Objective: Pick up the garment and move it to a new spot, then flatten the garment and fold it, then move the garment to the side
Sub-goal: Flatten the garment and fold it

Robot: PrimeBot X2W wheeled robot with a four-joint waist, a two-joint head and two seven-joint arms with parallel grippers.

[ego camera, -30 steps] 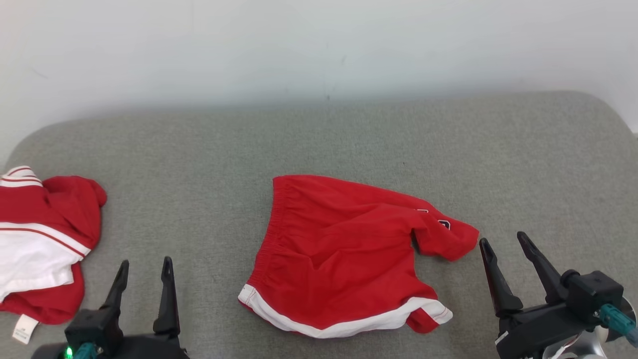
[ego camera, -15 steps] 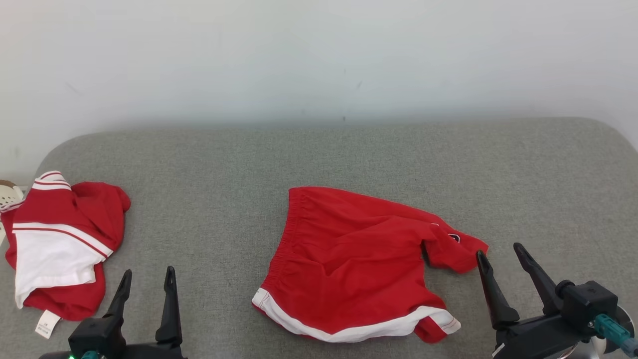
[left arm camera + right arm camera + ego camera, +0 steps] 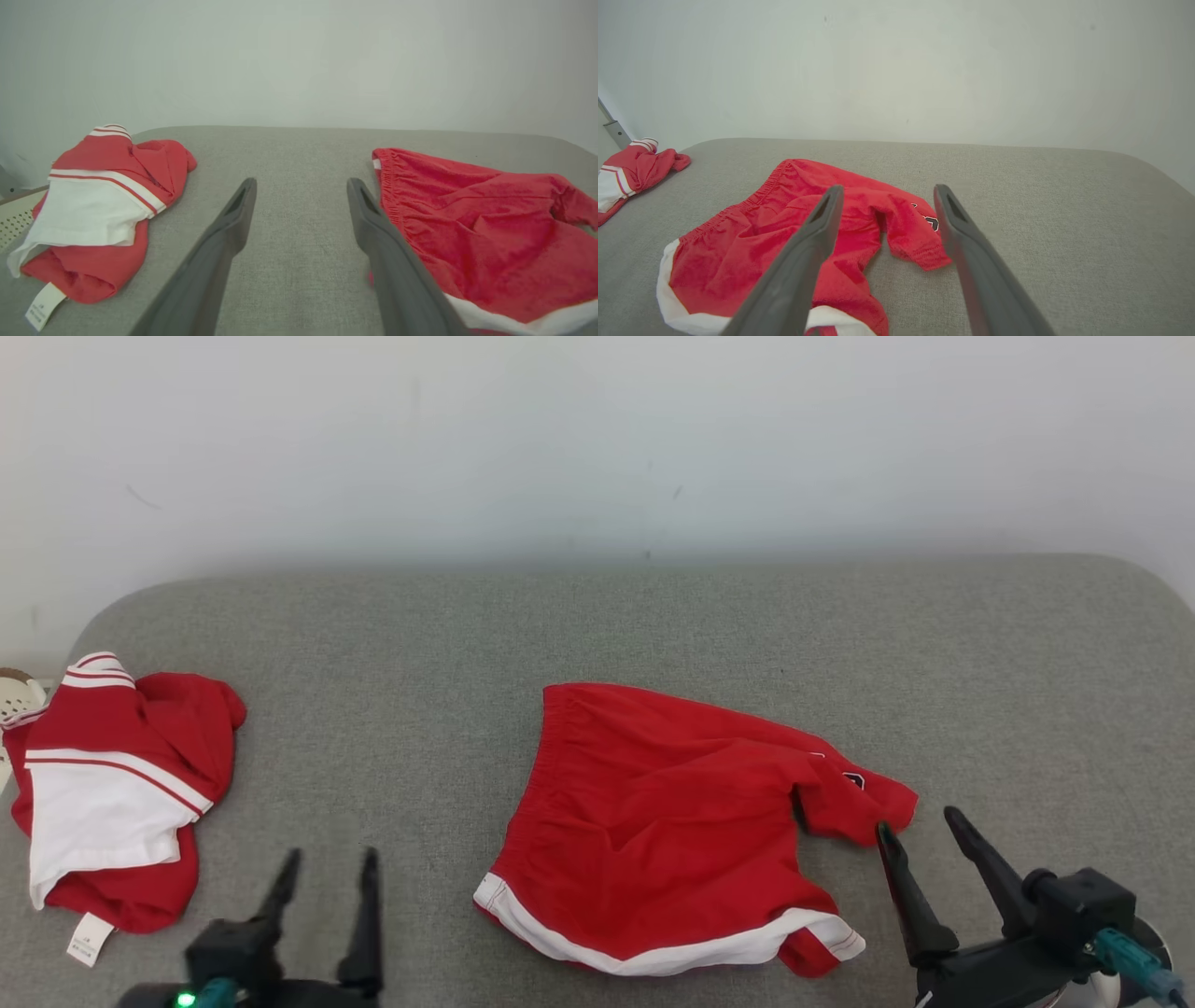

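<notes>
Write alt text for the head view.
Rumpled red fabric shorts with white trim lie on a grey upholstered surface, between the open left gripper and open right gripper. A crumpled red-and-white garment lies far left.

We are looking at a grey woven cushion (image 3: 373, 635) with rounded far corners, spreading across the view. Right behind the cushion a plain pale wall (image 3: 597, 429) is rising, carrying a few small dark marks. Soft, even light is falling over the cushion. Just off the cushion's left edge, a pale perforated object (image 3: 13, 694) is peeking in.
</notes>
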